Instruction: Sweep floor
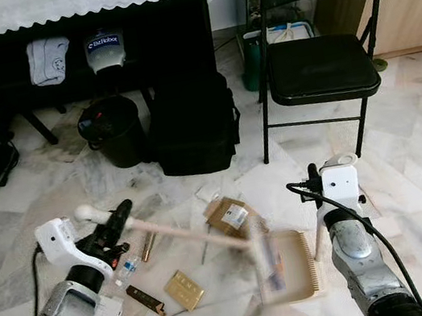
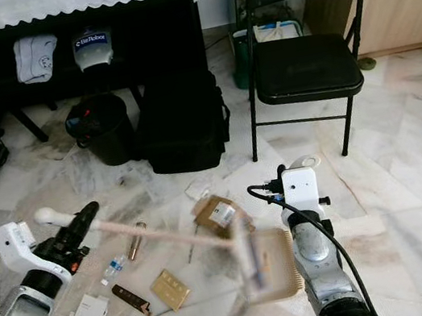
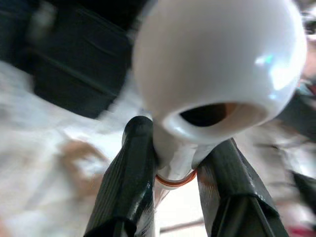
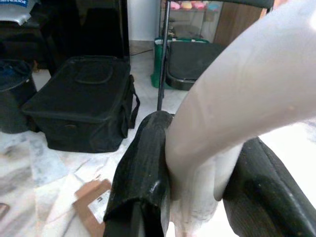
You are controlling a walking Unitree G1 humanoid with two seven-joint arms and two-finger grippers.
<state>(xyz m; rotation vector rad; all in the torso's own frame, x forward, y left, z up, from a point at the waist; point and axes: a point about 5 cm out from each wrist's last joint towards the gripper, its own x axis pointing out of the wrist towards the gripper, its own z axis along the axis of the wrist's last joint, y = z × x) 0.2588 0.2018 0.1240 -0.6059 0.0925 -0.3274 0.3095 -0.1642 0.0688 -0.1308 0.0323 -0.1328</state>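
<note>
My left hand (image 1: 116, 224) clamped on one broom (image 1: 208, 236); my right hand (image 4: 197, 197) gripping one dustpan (image 1: 295, 266). One cardboard scrap (image 1: 228, 216), one folding chair (image 1: 324, 64), one bin (image 1: 114, 130) on floor.

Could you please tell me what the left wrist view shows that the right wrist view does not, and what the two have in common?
Left wrist view: the left pincer is shut on the broom handle just below its rounded white knob; the background is blurred.

Right wrist view: the right pincer is shut on a pale dustpan handle, with a folding chair and a flattened cardboard box on the marble floor.

Both: two black fingers clamped on a whitish handle, and the black bag behind.
</note>
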